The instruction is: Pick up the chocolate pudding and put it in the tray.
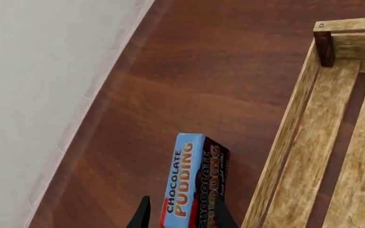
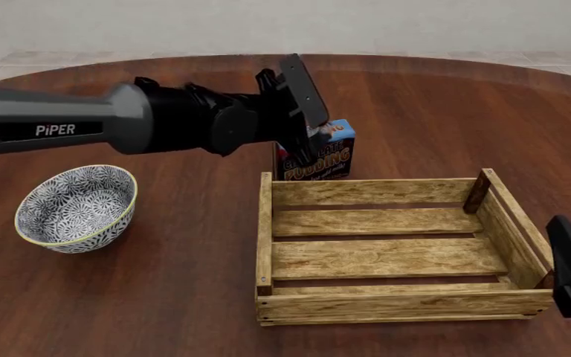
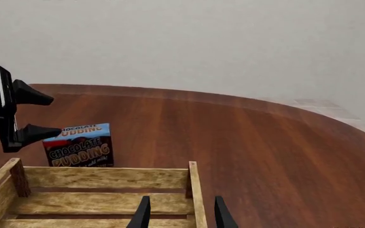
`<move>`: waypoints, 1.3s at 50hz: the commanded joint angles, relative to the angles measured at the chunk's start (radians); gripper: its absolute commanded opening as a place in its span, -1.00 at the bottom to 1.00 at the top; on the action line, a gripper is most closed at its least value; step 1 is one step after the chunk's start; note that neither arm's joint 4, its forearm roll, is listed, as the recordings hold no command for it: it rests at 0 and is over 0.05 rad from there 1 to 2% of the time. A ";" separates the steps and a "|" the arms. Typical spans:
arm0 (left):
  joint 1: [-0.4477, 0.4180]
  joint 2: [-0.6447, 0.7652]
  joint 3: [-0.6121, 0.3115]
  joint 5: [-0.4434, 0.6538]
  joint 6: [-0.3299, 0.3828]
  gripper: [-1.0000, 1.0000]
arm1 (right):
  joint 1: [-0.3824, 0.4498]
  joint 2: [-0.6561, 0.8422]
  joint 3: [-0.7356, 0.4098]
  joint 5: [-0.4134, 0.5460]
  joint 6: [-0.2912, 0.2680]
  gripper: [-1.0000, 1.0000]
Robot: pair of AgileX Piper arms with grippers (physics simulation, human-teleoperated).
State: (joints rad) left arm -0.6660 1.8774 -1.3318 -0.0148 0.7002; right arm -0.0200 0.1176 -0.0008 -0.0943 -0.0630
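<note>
Pudding (image 2: 317, 158) stands on the desk behind the tray (image 2: 395, 305), ungrasped; left gripper (image 2: 315, 130) spread around it, right gripper (image 3: 180, 216) open, idle.

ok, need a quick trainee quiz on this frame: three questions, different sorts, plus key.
1. Which arm's gripper has the small brown-and-blue chocolate pudding carton between its fingers?
2. In the front view, where is the round blue-and-white patterned bowl relative to the shallow light wooden slat tray?
A. on the table to its left
B. inside it
C. on the table to its right
3. True or false: the carton already lies inside the tray.

Key
1. The left gripper; it straddles the carton.
2. A
3. False: the carton stands upright on the table, just beyond the tray's far wall.
</note>
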 commanded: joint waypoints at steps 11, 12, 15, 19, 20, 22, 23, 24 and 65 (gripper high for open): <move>-0.007 0.008 0.014 -0.017 -0.006 1.00 | 0.004 0.049 0.000 -0.032 -0.022 1.00; -0.007 0.008 0.014 -0.017 -0.006 1.00 | 0.004 0.049 0.000 -0.032 -0.022 1.00; -0.007 0.008 0.014 -0.017 -0.006 1.00 | 0.004 0.049 0.000 -0.032 -0.022 1.00; -0.007 0.008 0.014 -0.017 -0.006 1.00 | 0.004 0.049 0.000 -0.032 -0.022 1.00; -0.007 0.008 0.014 -0.017 -0.006 1.00 | 0.004 0.049 0.000 -0.032 -0.022 1.00; -0.007 0.008 0.014 -0.017 -0.006 1.00 | 0.004 0.049 0.000 -0.032 -0.022 1.00; -0.007 0.008 0.014 -0.017 -0.006 1.00 | 0.004 0.049 0.000 -0.032 -0.022 1.00; -0.007 0.008 0.014 -0.017 -0.006 1.00 | 0.004 0.049 0.000 -0.032 -0.022 1.00; 0.003 0.005 0.022 -0.022 -0.006 1.00 | 0.010 0.073 0.000 -0.050 -0.029 1.00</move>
State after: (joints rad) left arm -0.6715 1.8840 -1.3147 -0.0330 0.6920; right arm -0.0143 0.1751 -0.0005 -0.1330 -0.0864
